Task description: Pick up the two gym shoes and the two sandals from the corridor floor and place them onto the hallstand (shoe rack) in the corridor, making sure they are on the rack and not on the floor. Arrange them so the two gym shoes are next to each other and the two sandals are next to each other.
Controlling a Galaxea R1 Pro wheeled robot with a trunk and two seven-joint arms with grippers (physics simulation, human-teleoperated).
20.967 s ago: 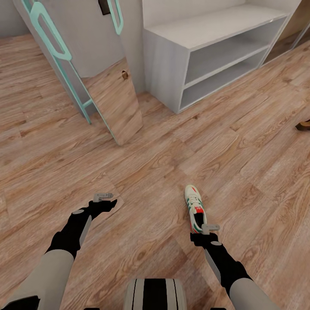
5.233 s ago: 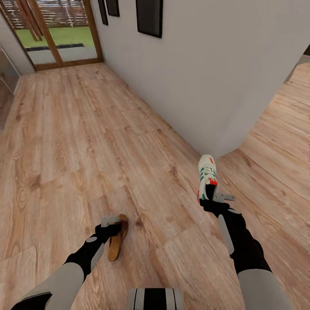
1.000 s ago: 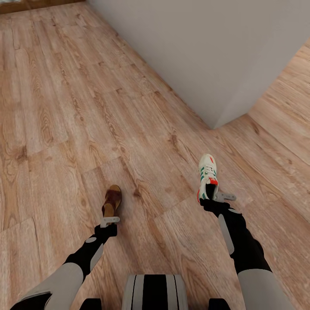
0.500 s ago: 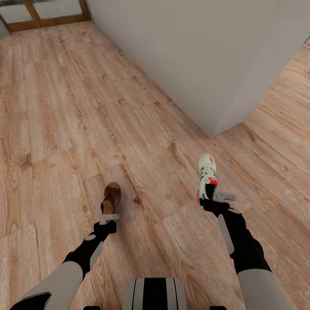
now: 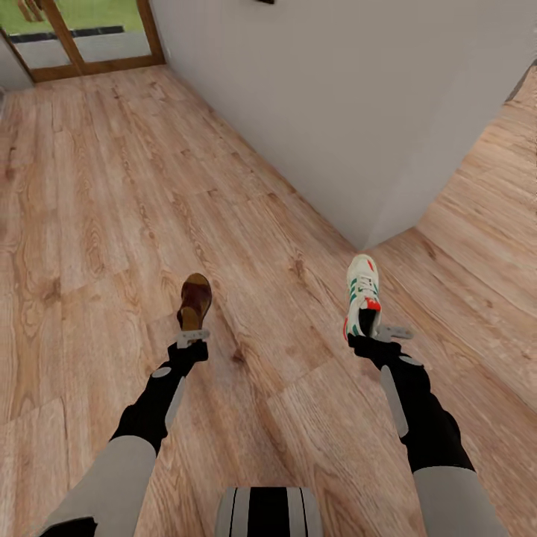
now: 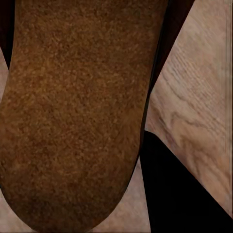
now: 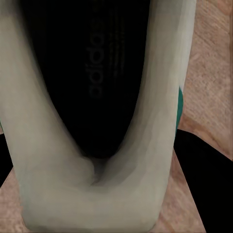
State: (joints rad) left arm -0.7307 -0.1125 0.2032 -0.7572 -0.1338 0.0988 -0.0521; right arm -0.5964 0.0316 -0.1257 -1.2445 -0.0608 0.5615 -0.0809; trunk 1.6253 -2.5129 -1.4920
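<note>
Head view: sandal [image 5: 195, 299] in left jaws, gym shoe [image 5: 362, 295] in right.

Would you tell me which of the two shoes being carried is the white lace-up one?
The sneaker in the right gripper: white with green stripes and laces. The left gripper holds a brown open sandal.

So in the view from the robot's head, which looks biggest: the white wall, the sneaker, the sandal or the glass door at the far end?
1. White wall, by far.
2. Glass door, cut by the picture's edge and far off, so really bigger than it looks.
3. Sneaker.
4. Sandal, only slightly smaller than the sneaker; they are nearly alike.
</note>
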